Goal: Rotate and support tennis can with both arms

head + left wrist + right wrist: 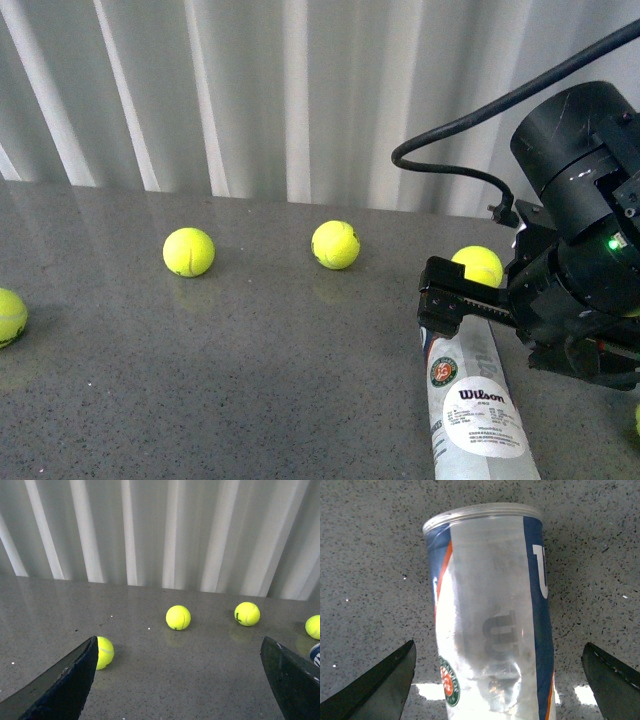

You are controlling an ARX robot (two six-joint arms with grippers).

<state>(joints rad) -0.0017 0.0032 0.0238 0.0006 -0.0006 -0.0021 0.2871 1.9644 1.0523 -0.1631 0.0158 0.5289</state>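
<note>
Right gripper (498,649) spread wide astride Wilson tennis can (478,400), nothing grasped.
Can is laid flat on grey table (200,380); left gripper (178,645), likewise released, is clear of it. Closing on the can is judged next.

We seem to be at a robot test bench in a lab or studio, not a home. We see a grey speckled stone-like tabletop (250,400) ending at a plain backdrop of white vertical folds (250,90), yellow-green tennis balls (189,251) scattered across it, and a black boxy robot arm (580,260) trailing a loose black cable (480,112).
</note>
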